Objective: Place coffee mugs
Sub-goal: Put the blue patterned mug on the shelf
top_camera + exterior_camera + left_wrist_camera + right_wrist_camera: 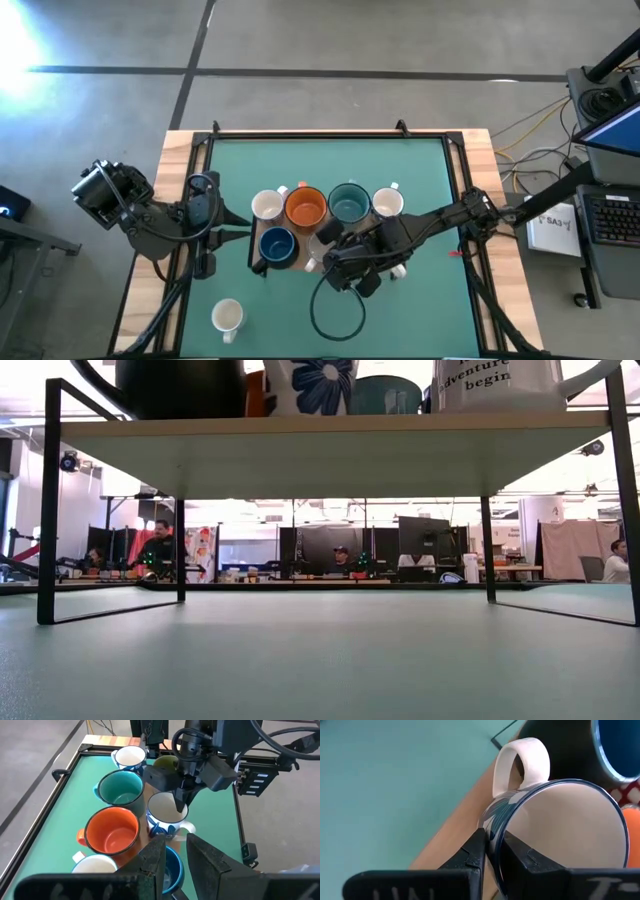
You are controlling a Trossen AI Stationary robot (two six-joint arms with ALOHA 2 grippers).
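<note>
Green matting covers the counter (pixel 420 180), and that's where we find the whole mug cluster, sitting on a small wooden shelf (pixel 330 455) with black metal legs near the middle.

The mug in play is a white one with a blue flower print (pixel 166 815), in the front row of the shelf next to the navy mug (pixel 277 245). The right tool (pixel 491 851) is pinching its rim, one finger inside the cup and one outside against the print, with the mug's handle pointing away from the wrist camera.

Behind it runs a row of four: a cream mug (pixel 267 206), the orange mug (pixel 306 208), the teal mug (pixel 348 203) and another white mug (pixel 387 203). One olive-green interior (pixel 166 762) peeks out behind the right arm in the left wrist view. A lone white mug (pixel 228 317) stands well apart on the mat, near the front left corner.

From the low view we can read part of the dark print on one white mug (pixel 500 382): "adventure" over "begin".

The left tool (pixel 175 851) waits at the shelf's left side, its fingers a little apart with nothing between them.
</note>
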